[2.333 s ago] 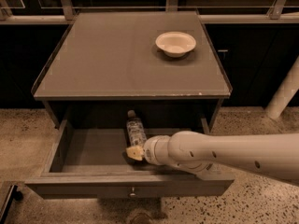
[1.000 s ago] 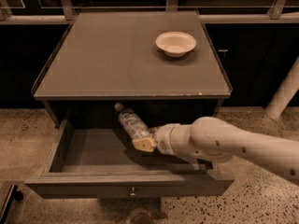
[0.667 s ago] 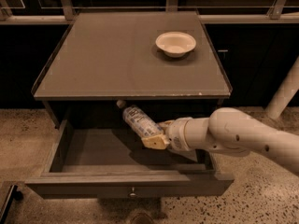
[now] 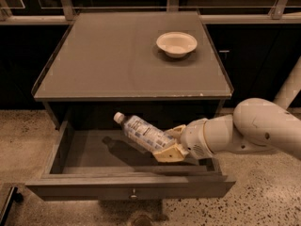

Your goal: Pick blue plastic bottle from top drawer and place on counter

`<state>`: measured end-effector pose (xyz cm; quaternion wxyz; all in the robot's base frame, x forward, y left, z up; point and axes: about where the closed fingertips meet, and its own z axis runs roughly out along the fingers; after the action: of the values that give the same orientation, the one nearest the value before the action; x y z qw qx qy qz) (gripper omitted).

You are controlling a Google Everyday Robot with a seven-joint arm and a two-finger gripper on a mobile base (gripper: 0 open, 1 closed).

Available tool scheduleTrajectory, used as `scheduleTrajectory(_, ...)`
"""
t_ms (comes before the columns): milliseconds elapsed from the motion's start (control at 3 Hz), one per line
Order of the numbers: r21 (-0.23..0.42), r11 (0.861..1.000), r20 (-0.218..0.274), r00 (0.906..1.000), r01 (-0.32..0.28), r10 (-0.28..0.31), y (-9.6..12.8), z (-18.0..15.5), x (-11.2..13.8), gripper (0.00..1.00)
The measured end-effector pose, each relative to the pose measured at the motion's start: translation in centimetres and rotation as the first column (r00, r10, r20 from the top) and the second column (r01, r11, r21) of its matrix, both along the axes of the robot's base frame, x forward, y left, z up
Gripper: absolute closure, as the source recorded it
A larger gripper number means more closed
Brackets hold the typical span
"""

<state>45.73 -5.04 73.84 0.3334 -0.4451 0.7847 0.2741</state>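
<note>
Raised further since 0.7 s ago: blue plastic bottle (image 4: pixel 142 133), now clear of the floor of the top drawer (image 4: pixel 84 188) and carried slightly right. Clamped near its lower end by the gripper (image 4: pixel 170 143), with the tan fingers closed snugly against the bottle body. Tilted, with cap up and to the left and base down toward the gripper. Suspended over the open drawer interior, just below the front edge of the counter (image 4: pixel 108 60) and apart from it. Reaching in from the right: white arm (image 4: pixel 263 126). Resting on the far right part of the counter: white bowl (image 4: pixel 176 44), well apart from the bottle. Drawer pulled out, with round knob (image 4: pixel 134 191) at centre of front panel.
</note>
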Motion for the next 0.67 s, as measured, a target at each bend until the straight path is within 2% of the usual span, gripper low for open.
scheduleTrajectory(333,0.001,1.000,0.000,1.0000,-0.002,0.002,0.1,0.0,0.0,1.00)
scheduleTrajectory(667,0.027,0.999,0.078,0.9964,-0.036,0.033,-0.4,2.1,0.4,1.00)
